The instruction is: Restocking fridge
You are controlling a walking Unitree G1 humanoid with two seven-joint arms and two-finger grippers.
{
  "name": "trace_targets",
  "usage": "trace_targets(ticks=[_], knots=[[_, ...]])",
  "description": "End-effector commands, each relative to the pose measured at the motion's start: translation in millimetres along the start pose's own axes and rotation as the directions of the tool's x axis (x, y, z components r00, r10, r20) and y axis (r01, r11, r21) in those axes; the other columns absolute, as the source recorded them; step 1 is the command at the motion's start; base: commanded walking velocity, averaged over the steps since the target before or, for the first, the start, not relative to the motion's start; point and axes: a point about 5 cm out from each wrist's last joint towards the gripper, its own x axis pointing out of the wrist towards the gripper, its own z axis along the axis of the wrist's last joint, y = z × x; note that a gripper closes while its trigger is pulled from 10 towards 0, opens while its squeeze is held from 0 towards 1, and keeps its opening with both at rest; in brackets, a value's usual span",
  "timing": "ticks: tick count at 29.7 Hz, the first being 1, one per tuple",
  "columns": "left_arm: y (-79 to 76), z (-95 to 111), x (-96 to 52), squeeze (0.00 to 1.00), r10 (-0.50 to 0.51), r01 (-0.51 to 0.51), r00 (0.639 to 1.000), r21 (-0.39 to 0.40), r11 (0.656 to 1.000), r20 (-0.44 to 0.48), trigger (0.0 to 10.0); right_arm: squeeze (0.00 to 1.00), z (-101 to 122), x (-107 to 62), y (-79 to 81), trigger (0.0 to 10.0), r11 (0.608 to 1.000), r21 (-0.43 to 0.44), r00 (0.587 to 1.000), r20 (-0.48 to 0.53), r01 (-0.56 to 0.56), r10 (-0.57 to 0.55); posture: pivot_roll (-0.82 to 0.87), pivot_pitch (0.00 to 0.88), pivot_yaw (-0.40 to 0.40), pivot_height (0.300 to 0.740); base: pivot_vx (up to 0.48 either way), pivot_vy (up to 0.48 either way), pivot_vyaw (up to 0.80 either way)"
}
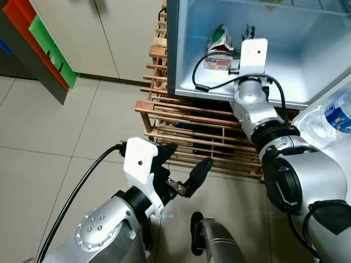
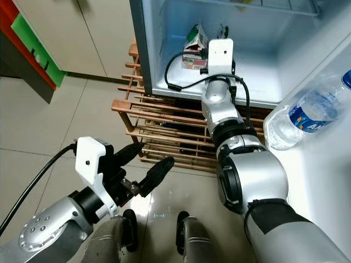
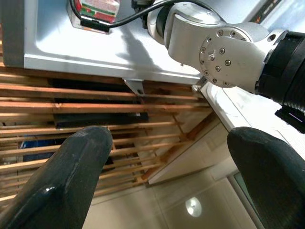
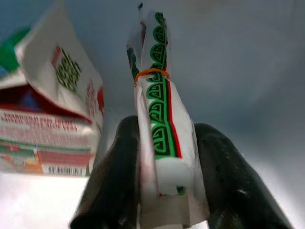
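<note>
Inside the open fridge (image 1: 307, 71), my right gripper (image 4: 167, 130) is shut on a slim white packet (image 4: 159, 109) printed in green and red and tied with an orange band. The packet stands upright between the black fingers (image 4: 119, 167), just above the fridge floor. A red-and-green carton (image 1: 218, 48) stands right beside it, on its left. The right wrist's white camera mount (image 1: 253, 53) hides the packet from the head views. My left gripper (image 1: 186, 156) hangs open and empty well above the tiled floor, in front of the wooden rack (image 1: 186, 118).
A clear water bottle with a blue label (image 2: 307, 112) lies in the fridge door shelf on the right. The slatted wooden rack carries the fridge. A cupboard with red and green panels (image 1: 44, 49) stands at the far left. Open tiled floor (image 1: 49, 164) lies on the left.
</note>
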Motion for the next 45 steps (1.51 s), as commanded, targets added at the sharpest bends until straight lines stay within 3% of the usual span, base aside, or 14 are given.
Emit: trace_targets(ticks=[1,4,11,20,21,25,27,28,31,32,33,37,40,45], knots=[[-1.9,-0.8,-0.4,0.0,-0.002,0.002,1.0,-0.009,1.0,0.0,10.0,1.0,5.9,3.0,-5.0,10.0,1.0,-0.028,0.999,0.031,0.012,-0.011,0.13,0.33,-0.04,0.74,0.0,0.0,0.0],[-0.4,-0.5,3.9,0.0,0.002,-0.002,1.0,-0.007,1.0,0.002,10.0,1.0,12.1,5.6,-8.9,10.0,0.997,-0.073,0.998,0.059,0.016,-0.012,0.12,0.324,-0.043,0.74,0.0,0.0,0.0],[2.2,0.4,9.4,0.0,0.008,-0.008,1.0,0.001,1.0,0.011,10.0,1.0,11.6,6.0,-10.4,10.0,0.997,-0.076,0.998,0.059,0.019,-0.015,0.11,0.314,-0.048,0.74,0.0,0.0,0.0],[6.1,1.0,15.9,0.0,0.012,-0.013,1.0,0.027,1.0,0.019,10.0,1.0,8.6,3.2,-3.1,10.0,1.0,0.015,1.0,0.023,-0.002,0.002,0.1,0.297,-0.053,0.74,0.0,0.0,0.0],[10.5,1.8,18.6,0.0,0.039,-0.04,0.999,0.034,0.999,0.026,10.0,0.0,10.3,1.7,1.8,10.0,0.998,0.039,0.998,0.043,-0.042,0.041,0.09,0.274,-0.061,0.74,0.0,0.0,0.0],[23.2,2.1,22.3,0.0,0.125,-0.125,0.992,-0.007,0.992,0.035,10.0,0.0,10.9,-1.8,5.2,10.0,0.995,0.045,0.991,0.104,-0.086,0.081,0.07,0.252,-0.064,0.74,0.0,0.0,0.0],[33.9,-1.4,21.9,0.0,0.229,-0.223,0.973,-0.114,0.968,0.036,10.0,0.0,7.3,-7.8,7.3,10.0,0.992,0.051,0.981,0.161,-0.117,0.108,0.05,0.231,-0.062,0.74,0.0,0.0,0.0],[36.2,-5.1,20.1,0.0,0.262,-0.257,0.965,-0.126,0.958,0.027,10.0,0.0,4.6,-14.1,6.6,10.0,0.989,0.064,0.972,0.205,-0.135,0.119,0.03,0.207,-0.061,0.74,0.0,0.0,0.0],[43.7,-10.3,20.5,0.0,0.331,-0.326,0.944,-0.119,0.938,0.022,10.0,0.0,-5.0,-28.1,2.5,10.0,0.982,0.097,0.96,0.243,-0.164,0.136,0.02,0.178,-0.055,0.74,0.0,0.0,0.0],[53.5,-9.6,21.6,0.0,0.387,-0.381,0.921,-0.108,0.918,0.037,10.0,0.0,-12.9,-39.6,-4.1,10.0,0.98,0.116,0.961,0.245,-0.16,0.128,0.0,0.149,-0.047,0.74,0.0,0.0,0.0],[53.5,-9.6,21.6,0.0,0.387,-0.381,0.921,-0.108,0.918,0.037,10.0,0.0,-12.9,-39.6,-4.1,10.0,0.98,0.116,0.961,0.245,-0.16,0.128,0.0,0.149,-0.047,0.74,0.0,0.0,0.0],[75.6,1.4,26.2,0.0,0.45,-0.453,0.886,-0.002,0.891,0.11,10.0,0.0,-22.4,-68.9,-22.3,10.0,0.978,0.159,0.96,0.265,-0.132,0.086,-0.02,0.079,-0.023,0.74,0.0,0.0,0.0],[85.3,10.9,36.7,0.0,0.431,-0.445,0.889,0.069,0.893,0.154,10.0,0.0,-25.0,-94.2,-35.4,10.0,0.975,0.185,0.947,0.316,-0.122,0.059,-0.04,0.024,0.015,0.74,0.0,0.0,0.0],[93.7,21.1,52.2,0.0,0.385,-0.419,0.902,0.184,0.889,0.195,10.0,0.0,-31.4,-118.7,-50.8,10.0,0.98,0.173,0.936,0.349,-0.099,0.033,-0.08,0.0,0.067,0.74,0.0,0.0,0.0]])
